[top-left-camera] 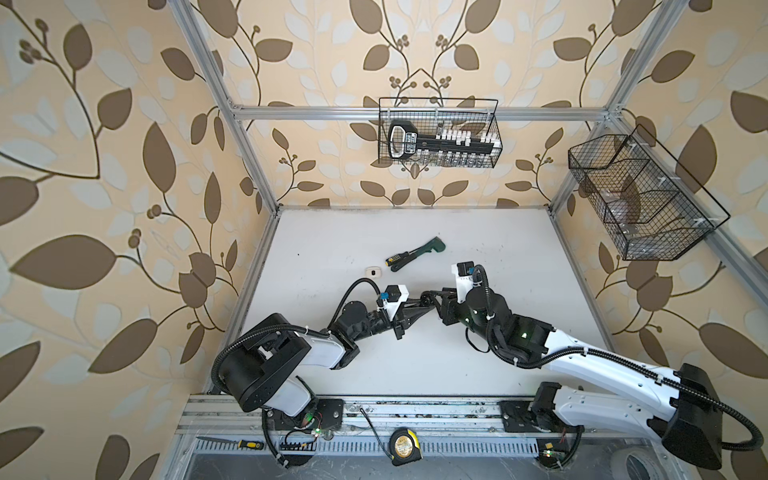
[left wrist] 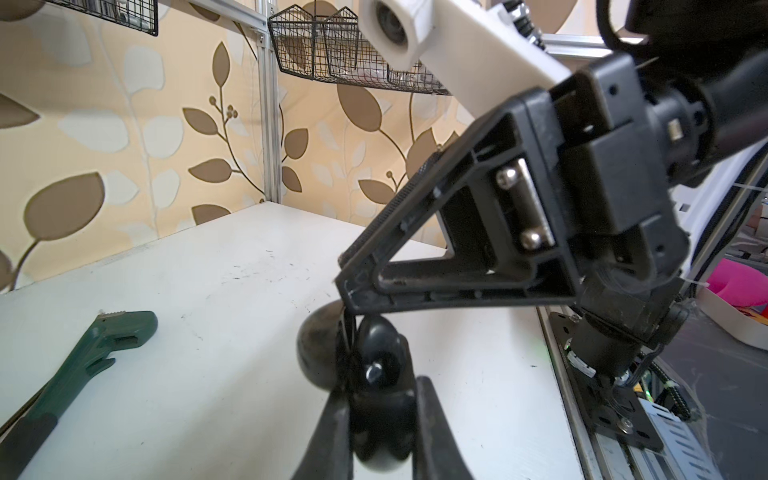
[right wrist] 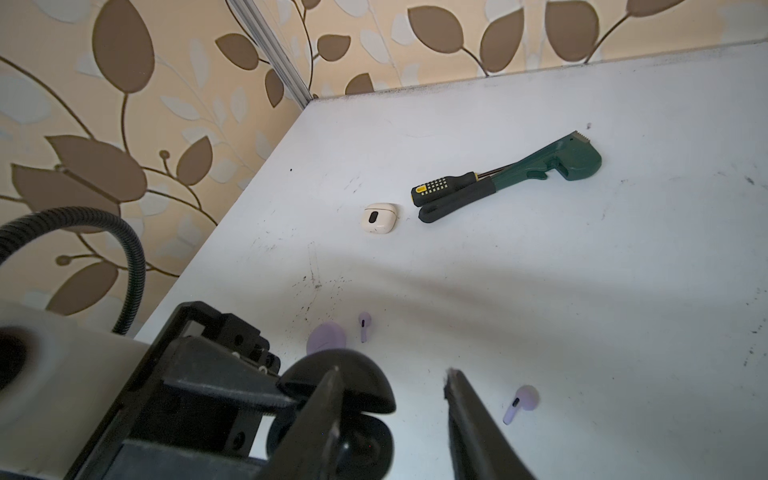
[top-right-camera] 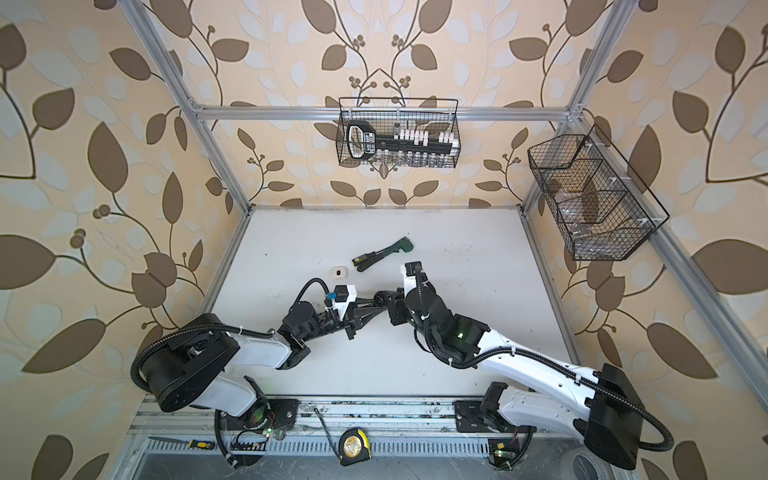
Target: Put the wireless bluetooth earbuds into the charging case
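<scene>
The white table (top-left-camera: 374,232) is being occupied near its middle by both arms, whose pincers are being shown tip to tip in both top views. Toward the far side a green wrench (right wrist: 552,160) is being shown lying flat, with a black-and-yellow screwdriver (right wrist: 442,187) lying along its handle and touching it.

The left gripper (left wrist: 380,388) is being seen clamped on the black charging case (left wrist: 376,353), with the case's lid standing open. The case is being held clear of the table.

The right gripper (right wrist: 390,372) is being shown with its jaws spread and bare table visible between them. One of its fingers (right wrist: 324,411) is being seen against the open lid, and nothing is being pinched.

A closed cream-white case (right wrist: 378,217) is being shown just beside the wrench handle's end, apart from it. A lilac case (right wrist: 326,337) is being partly hidden behind the black lid.

Two lilac earbuds (right wrist: 364,326) are being shown loose on the table. One is just beside the lilac case. The second earbud (right wrist: 521,401) is lying alone past the right gripper's other finger.
</scene>
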